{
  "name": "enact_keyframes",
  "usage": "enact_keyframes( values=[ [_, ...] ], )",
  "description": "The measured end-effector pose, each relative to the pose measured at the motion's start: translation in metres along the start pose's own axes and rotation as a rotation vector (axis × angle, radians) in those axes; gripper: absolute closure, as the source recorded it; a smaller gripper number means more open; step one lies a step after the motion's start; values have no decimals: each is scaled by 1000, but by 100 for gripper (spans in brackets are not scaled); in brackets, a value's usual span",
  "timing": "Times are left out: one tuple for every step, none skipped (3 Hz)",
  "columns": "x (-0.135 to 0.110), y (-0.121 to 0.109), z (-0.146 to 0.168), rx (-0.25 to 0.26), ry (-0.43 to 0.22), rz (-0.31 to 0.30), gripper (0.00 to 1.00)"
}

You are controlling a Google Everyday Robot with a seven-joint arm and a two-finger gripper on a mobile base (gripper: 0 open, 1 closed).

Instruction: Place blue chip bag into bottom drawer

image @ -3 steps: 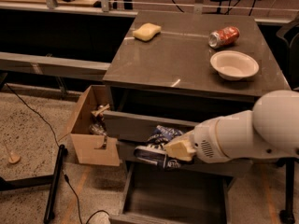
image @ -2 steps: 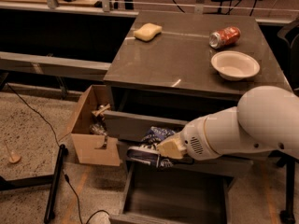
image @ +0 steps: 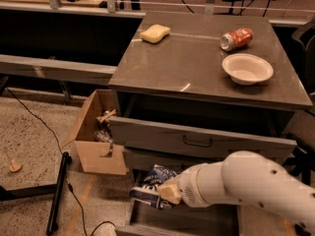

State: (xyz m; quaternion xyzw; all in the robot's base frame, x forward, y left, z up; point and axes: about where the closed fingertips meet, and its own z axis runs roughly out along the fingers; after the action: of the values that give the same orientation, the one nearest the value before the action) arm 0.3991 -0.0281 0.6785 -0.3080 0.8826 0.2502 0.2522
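The blue chip bag (image: 153, 187), dark navy crinkled foil with white lettering, hangs over the left part of the open bottom drawer (image: 183, 220). My gripper (image: 162, 190) is at the end of the thick white arm that comes in from the lower right. It is shut on the blue chip bag and holds it just above the drawer's grey tray, in front of the middle drawer (image: 147, 160). The fingers hide part of the bag.
A yellow sponge (image: 155, 33), a red soda can (image: 236, 38) and a white bowl (image: 247, 68) sit on the cabinet top. The top drawer (image: 197, 139) is pulled out. An open cardboard box (image: 96, 134) stands at the cabinet's left. A black pole and cable lie on the floor.
My arm has moved left and down with the blue chip bag, bringing it lower over the bottom drawer. The camera view has not shifted.
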Motion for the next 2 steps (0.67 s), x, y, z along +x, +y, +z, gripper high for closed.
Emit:
enact_keyframes(
  values=[
    [46, -16, 47, 47, 54, -17, 100],
    [78, -57, 82, 130, 76, -9, 100]
  ],
)
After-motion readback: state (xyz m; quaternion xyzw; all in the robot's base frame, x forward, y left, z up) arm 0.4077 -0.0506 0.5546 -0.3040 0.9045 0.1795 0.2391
